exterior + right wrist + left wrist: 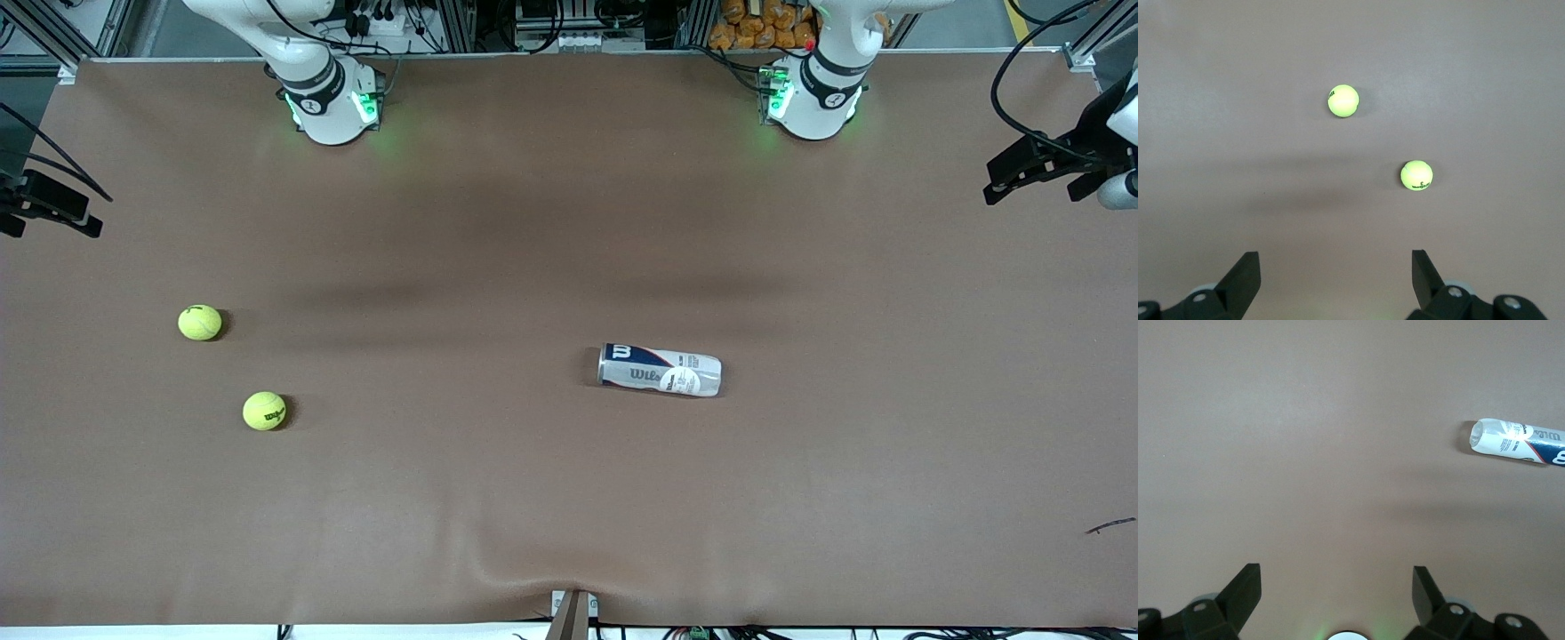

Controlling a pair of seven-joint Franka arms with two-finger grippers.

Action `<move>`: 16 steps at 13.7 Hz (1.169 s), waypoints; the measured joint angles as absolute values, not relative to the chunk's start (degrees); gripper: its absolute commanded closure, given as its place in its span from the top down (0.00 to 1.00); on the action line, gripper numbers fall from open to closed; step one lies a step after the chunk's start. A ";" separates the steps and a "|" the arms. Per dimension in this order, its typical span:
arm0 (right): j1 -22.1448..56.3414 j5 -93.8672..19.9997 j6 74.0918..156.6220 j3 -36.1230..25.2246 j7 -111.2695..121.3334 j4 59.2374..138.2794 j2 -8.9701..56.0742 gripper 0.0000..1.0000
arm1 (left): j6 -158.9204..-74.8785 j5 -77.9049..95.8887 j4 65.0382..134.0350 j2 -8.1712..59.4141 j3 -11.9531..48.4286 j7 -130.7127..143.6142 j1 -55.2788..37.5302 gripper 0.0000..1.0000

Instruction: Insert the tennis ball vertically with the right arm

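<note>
My right gripper (1335,280) hangs above the brown table (498,498) with its fingers spread wide and nothing between them. Ahead of it lie two yellow-green tennis balls, well apart: one ball (1343,101) farther out, and the nearer ball (1417,175) with small dark print I cannot read. My left gripper (1337,593) waits, equally wide and empty; the ball can (1518,442) lies on its side off ahead of it, its label reading "Wilson".
</note>
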State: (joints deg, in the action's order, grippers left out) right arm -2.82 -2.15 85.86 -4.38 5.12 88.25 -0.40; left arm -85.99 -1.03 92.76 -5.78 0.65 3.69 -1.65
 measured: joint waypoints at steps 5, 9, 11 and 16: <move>-2.88 -2.15 85.93 -4.39 5.12 88.18 -0.40 1.00 | -85.99 -1.03 92.38 -5.72 0.64 3.69 -1.61 1.00; -3.07 -2.15 86.02 -4.40 5.12 88.18 -0.29 1.00 | -85.99 -1.03 92.36 -5.03 0.66 3.69 -1.61 1.00; -3.08 -2.18 86.12 -4.38 5.12 88.19 0.15 1.00 | -85.99 -1.03 92.32 -4.68 0.67 3.69 -1.61 1.00; -3.06 -2.26 87.50 -4.31 5.22 88.20 1.61 1.00 | -85.99 -1.03 92.21 -4.52 0.82 3.65 -1.78 1.00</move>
State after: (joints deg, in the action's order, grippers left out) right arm -3.06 -2.26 87.50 -4.31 5.22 88.20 1.61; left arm -85.99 -1.03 92.21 -4.52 0.82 3.65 -1.78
